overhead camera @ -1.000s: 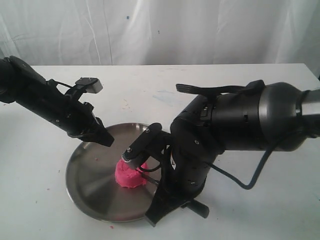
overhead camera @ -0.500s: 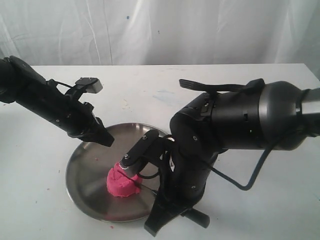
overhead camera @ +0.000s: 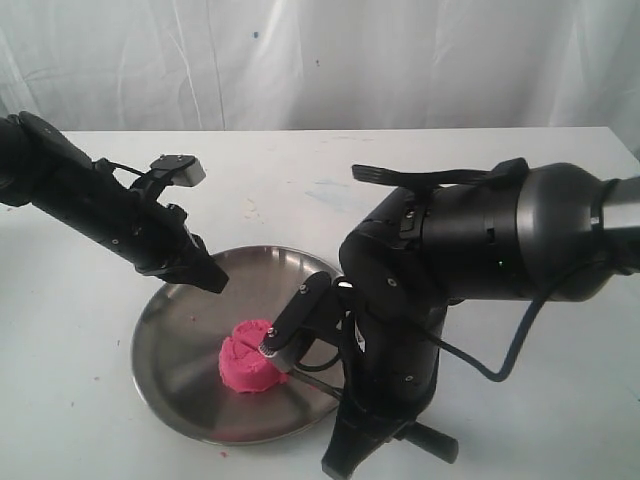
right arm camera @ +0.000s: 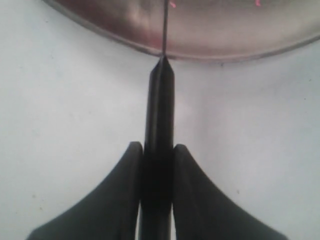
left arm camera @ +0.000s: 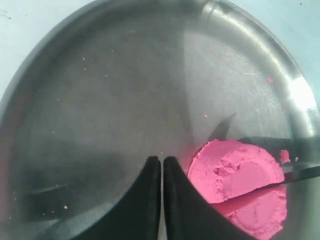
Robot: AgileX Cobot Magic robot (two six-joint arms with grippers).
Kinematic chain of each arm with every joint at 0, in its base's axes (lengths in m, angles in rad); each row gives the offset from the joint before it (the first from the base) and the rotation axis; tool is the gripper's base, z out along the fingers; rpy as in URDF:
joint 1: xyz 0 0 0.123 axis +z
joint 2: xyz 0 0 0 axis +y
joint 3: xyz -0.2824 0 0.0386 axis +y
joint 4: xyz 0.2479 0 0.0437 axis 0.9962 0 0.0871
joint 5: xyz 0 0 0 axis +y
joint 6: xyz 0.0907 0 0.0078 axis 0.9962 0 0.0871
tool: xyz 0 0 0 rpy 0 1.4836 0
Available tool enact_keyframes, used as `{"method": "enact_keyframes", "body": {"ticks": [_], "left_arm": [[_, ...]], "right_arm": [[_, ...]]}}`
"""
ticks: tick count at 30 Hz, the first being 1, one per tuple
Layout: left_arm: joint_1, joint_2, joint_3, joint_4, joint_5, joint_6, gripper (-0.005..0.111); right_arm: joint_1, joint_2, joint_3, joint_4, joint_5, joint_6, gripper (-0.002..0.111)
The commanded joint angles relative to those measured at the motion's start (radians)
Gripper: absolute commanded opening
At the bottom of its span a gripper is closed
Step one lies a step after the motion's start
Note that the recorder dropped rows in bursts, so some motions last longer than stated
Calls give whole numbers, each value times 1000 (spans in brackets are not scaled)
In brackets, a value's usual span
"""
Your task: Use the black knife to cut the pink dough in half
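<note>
Since the earlier frames, the right arm is pulling back toward the near right, and the pink dough (overhead camera: 251,358) is sitting again nearer the plate's (overhead camera: 170,340) middle, showing a cut line. The left gripper (overhead camera: 210,280) is hovering over the far left rim, well apart from the dough.

From the left wrist, its fingers (left arm camera: 150,195) are pressing together, empty; the dough (left arm camera: 240,185) is lying just beside them with the knife (left arm camera: 300,172) blade in its slit.

From the right wrist, the right gripper (right arm camera: 158,155) is clamping the knife (right arm camera: 159,115) handle.
</note>
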Motion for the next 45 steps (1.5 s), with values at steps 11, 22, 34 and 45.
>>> {"method": "enact_keyframes", "body": {"ticks": [11,22,34,45], "left_arm": [[3,-12,6,-30,15,-4,9],[3,-12,6,-30,17,-4,9],[3,-12,6,-30,17,-4,9],[3,-12,6,-30,17,-4,9]], "right_arm": [[-1,3,-28,-46,57,-34,0],[-1,34,-61,-114,99,4,0],[-1,34,-61,-69,78,-13,0],[-1,34,-61,44,56,-99,0]]}}
